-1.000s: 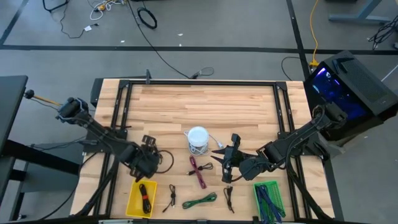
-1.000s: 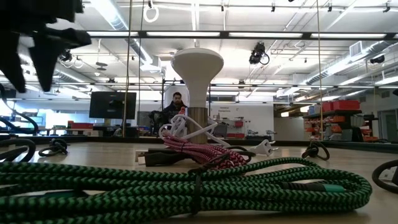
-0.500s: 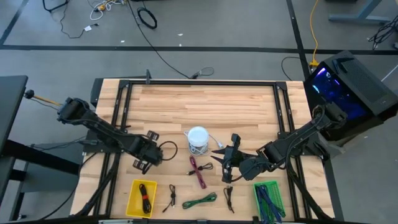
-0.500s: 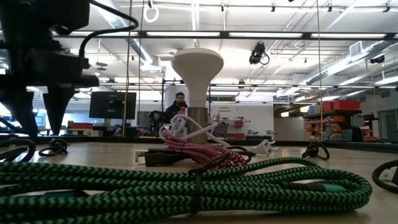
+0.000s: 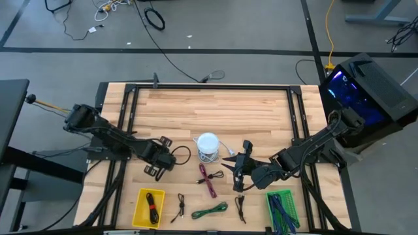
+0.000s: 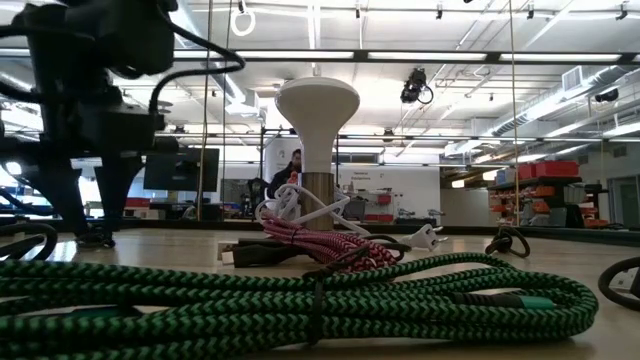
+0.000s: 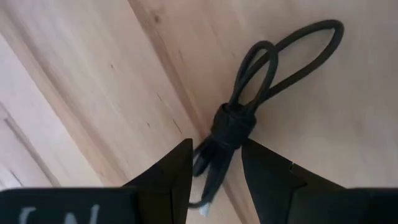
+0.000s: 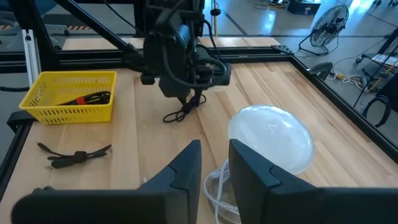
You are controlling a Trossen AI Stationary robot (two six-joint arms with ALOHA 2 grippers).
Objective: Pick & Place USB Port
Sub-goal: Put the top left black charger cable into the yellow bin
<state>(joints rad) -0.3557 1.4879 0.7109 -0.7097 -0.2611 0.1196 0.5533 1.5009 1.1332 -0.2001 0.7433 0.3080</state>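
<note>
Black USB cable [image 7: 239,118], coiled and tied, lies on the wooden table [image 5: 222,111] between the left gripper's [image 7: 214,171] open jaws.
Light and limp, it looks best gripped at the knotted middle; its loops point away from the fingers. The right gripper [image 8: 214,165] waits near the white lamp [image 8: 270,137], jaws parted, empty.

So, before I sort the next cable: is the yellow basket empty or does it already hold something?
Not empty. The yellow basket already holds a coiled black cable, seen from above and in the right wrist view.
</note>
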